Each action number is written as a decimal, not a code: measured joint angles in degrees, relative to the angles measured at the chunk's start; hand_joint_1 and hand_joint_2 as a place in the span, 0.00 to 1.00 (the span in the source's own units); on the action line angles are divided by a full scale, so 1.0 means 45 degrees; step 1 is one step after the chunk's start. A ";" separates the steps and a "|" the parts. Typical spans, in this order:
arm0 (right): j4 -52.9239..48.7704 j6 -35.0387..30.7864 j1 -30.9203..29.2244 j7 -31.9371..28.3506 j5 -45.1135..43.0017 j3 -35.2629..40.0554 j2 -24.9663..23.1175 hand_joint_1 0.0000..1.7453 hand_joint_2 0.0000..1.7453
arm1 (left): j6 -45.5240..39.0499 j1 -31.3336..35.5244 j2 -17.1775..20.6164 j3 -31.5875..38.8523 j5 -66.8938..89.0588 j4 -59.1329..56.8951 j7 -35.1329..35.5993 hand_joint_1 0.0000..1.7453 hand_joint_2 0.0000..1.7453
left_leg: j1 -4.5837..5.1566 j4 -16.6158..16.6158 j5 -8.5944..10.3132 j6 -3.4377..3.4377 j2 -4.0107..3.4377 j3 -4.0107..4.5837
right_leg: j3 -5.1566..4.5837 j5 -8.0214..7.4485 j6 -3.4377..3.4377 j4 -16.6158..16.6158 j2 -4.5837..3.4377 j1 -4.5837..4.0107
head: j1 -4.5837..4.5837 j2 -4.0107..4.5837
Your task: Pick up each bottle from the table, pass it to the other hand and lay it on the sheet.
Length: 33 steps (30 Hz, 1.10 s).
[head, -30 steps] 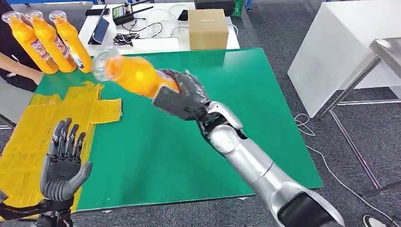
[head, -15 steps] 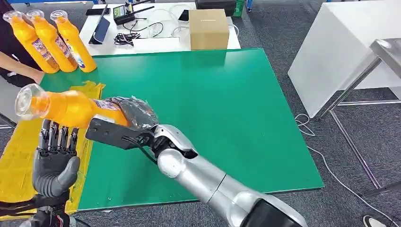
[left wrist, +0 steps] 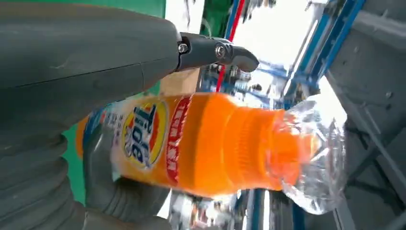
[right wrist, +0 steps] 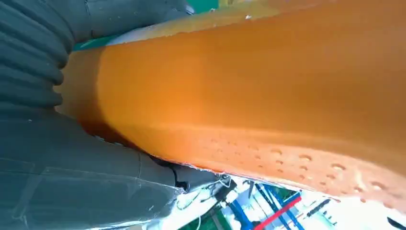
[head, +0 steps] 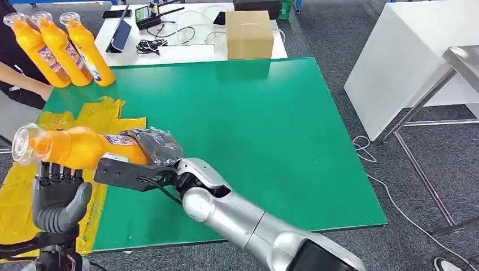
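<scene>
At the far left, the left hand [head: 55, 199] stood palm-up over the yellow sheet [head: 22, 203], a dull grey rubbery shell with a thick thumb and darker segmented fingers [head: 53, 172] pointing up. Its fingers were spread, and their tips reached the underside of the bottle [head: 79, 148] above; whether they actually touched it could not be told from the head view. In the left wrist view a finger [left wrist: 86, 57] arched over the labelled body while the curved grey thumb sat under it, not visibly clamped.

The bottle lay nearly level in the air above the sheet's edge, glossy orange plastic with a clear, crinkled cap [head: 25, 144] pointing left, a ribbed neck and a printed label in blue, yellow and red. The right hand [head: 155, 148], sheathed in wrinkled clear film over grey, was wrapped around its base end, fingers closed tight on it. In the right wrist view the orange wall [right wrist: 249, 96] showed a band of small dimples.

Behind, 3 more bottles [head: 56, 48] of the same kind leaned together at the table's far left corner, beside a person's sleeve [head: 20, 84]. The sheet was creased and ragged-edged, lying on a smooth green table [head: 271, 130]. Beyond stood a white desk [head: 186, 52] with cables and a cardboard box [head: 248, 34]. Grey carpet [head: 339, 34] covered the floor, and a white cabinet [head: 406, 62] stood at the right.
</scene>
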<state>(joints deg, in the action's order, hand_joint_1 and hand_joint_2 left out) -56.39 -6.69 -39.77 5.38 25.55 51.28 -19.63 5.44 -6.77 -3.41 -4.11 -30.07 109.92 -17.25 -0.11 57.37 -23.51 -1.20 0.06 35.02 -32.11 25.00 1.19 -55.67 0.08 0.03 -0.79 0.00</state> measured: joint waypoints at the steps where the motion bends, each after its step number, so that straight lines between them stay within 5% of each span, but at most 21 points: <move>1: 0.0000 0.0000 0.0002 0.0048 0.0190 0.0049 0.0000 1.00 1.00 | -0.0155 -0.0001 -0.0024 -0.0005 0.0199 0.0073 -0.0068 0.00 1.00 | 0.0000 0.0000 0.0000 0.0000 0.0000 0.0000 | 0.0000 0.0000 0.0000 0.0000 0.0000 0.0001 | 0.0000 0.0000; 23: -0.0117 -0.0072 0.0072 0.0553 0.1335 0.0908 -0.0005 1.00 1.00 | -0.0752 0.0001 -0.0131 -0.0004 0.0999 0.0481 -0.0044 0.00 1.00 | 0.0002 0.0001 0.0000 0.0000 -0.0001 0.0000 | -0.0003 0.0000 0.0000 0.0001 0.0000 0.0003 | 0.0000 0.0000; 33: -0.0102 -0.0719 -0.0312 0.1005 -0.0040 0.1623 -0.0005 1.00 1.00 | 0.0564 -0.0016 -0.0048 -0.0345 -0.1789 0.0388 0.1545 0.00 1.00 | 0.0003 0.0001 0.0000 0.0000 -0.0001 0.0000 | -0.0001 -0.0001 0.0000 0.0001 0.0000 0.0003 | -0.0005 0.0000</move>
<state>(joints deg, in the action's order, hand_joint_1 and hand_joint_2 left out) -56.85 -9.92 -41.17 9.90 25.37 58.58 -19.65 7.98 -6.84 -3.63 -5.66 -38.12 111.67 -10.29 -0.10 57.38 -23.51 -1.20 0.06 35.02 -32.11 25.00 1.19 -55.67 0.07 0.05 -0.81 0.00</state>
